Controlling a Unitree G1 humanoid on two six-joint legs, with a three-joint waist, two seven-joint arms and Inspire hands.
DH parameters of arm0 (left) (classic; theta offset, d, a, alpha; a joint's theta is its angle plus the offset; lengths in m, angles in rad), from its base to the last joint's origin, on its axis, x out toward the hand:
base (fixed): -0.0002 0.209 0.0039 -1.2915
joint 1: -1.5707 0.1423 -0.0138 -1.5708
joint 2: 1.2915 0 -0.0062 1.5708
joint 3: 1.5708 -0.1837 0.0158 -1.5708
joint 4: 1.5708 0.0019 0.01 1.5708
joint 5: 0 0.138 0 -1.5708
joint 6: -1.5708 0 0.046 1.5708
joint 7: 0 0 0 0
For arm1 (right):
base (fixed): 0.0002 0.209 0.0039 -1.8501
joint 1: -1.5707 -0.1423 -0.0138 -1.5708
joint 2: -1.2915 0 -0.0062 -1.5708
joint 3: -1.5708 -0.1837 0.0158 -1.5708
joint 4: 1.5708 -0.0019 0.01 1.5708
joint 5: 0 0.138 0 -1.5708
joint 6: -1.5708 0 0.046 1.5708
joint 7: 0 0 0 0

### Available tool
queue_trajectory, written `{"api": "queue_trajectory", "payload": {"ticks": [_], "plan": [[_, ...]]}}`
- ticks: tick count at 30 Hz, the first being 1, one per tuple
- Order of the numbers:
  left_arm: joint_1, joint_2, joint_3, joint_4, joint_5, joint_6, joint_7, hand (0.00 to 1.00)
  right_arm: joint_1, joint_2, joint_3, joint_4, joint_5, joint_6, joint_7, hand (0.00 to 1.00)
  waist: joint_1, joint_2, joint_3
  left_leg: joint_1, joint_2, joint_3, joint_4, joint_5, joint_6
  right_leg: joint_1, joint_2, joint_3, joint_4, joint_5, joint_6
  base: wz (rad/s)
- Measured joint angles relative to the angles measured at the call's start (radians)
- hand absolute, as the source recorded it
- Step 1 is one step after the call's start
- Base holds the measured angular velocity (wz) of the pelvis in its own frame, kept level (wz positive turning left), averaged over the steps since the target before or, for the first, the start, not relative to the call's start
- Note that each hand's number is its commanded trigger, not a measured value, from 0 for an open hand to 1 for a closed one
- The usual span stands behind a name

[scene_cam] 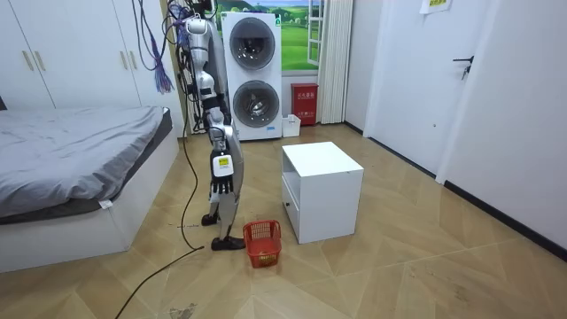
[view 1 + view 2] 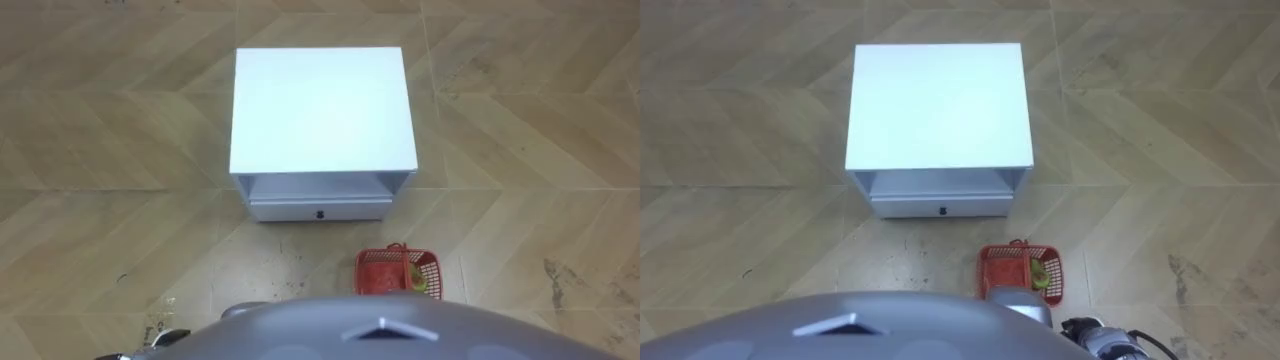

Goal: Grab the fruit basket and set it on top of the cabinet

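Stands facing nightstand (image 2: 322, 110), fruit basket (image 2: 397, 272) just before it (on the floor); cannot tell fingers of left hand (image 2: 168, 339), right hand (image 1: 224, 181).

A white cabinet (image 2: 937, 105) stands on the wood-patterned floor (image 2: 1160, 150), in the upper centre of the view. Its flat tabletop is bare. Below the top, the front has an open compartment (image 2: 937, 182). Under that is a closed drawer (image 2: 910, 208) with one small dark knob (image 2: 943, 211) at its centre. A red fruit basket (image 2: 1012, 268) stands upright on the floor, near the cabinet front and offset to its right, apart from it. A green fruit (image 2: 1041, 276) lies inside the basket, at its right side. Part of the right hand (image 2: 1102, 338) shows at the lower edge, right of the basket.
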State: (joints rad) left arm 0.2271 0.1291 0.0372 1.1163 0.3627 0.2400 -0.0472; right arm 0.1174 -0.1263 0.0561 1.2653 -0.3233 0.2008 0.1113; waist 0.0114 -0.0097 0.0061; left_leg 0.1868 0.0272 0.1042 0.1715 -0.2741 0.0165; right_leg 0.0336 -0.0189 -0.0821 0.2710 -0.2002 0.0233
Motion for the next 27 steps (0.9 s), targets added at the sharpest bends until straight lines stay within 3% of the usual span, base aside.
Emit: {"api": "queue_trajectory", "payload": {"ticks": [27], "plan": [[0.009, 0.0, 0.001, 0.003, 0.0, -0.008, 0.039, 0.0, 0.003, 0.0, 0.0, 0.01, 0.036, -0.015, -0.045, 0.0, 0.02, -0.008, 0.0028, 0.005, 0.001, 0.0, -0.002, 0.0, 0.0, 0.018, 0.0, -0.009, -0.02, -0.001, 0.001, 0.01]]}}
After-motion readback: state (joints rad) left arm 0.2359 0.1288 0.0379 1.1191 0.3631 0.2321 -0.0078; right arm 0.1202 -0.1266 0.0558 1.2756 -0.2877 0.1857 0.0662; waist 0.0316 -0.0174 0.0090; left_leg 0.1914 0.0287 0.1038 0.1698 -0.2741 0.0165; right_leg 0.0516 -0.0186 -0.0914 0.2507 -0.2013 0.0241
